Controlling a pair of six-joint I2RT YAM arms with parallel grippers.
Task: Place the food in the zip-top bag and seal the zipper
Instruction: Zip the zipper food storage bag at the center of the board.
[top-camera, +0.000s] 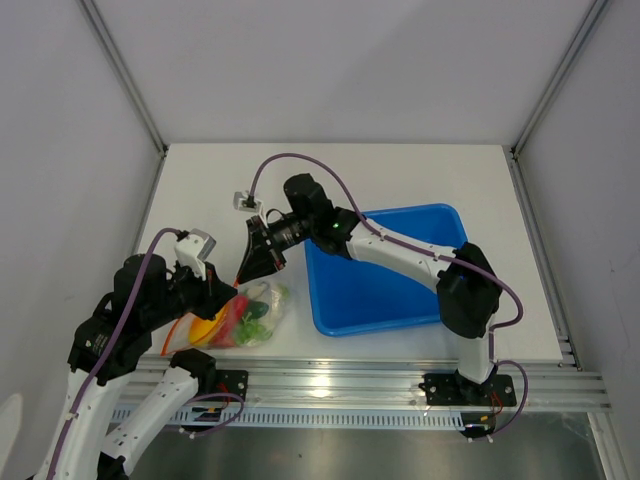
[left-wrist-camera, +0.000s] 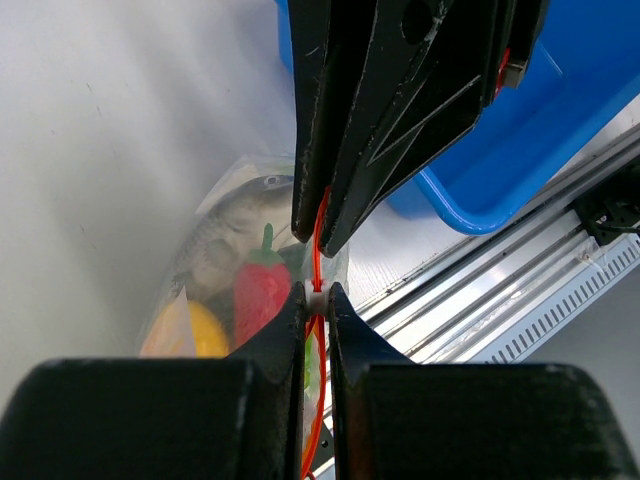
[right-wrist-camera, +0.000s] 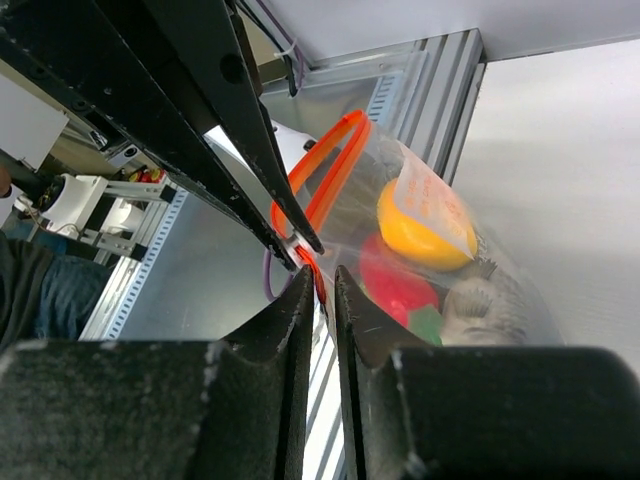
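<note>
- Orange-red zipper (left-wrist-camera: 318, 245) runs straight from the left end effector (left-wrist-camera: 316, 293) to the right end effector (right-wrist-camera: 321, 272), which sits just beyond it
- Left end effector: clamped shut on the zipper
- Right end effector: jaws nearly together, zipper between them
- Bag (top-camera: 255, 315), with food (right-wrist-camera: 400, 235) inside, hangs from the grippers above the tabletop (top-camera: 400, 175), beside the tray (top-camera: 380, 290), nearer the left arm
- Judgement: sealing calls for a slide along the zipper's long axis, away from the left grip

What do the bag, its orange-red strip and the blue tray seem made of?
The bag looks like thin clear plastic film, glossy and crinkled; toys show through. The orange-red strip is probably flexible plastic; it bends in a loop. The blue tray seems rigid plastic: smooth, shiny walls.
</note>
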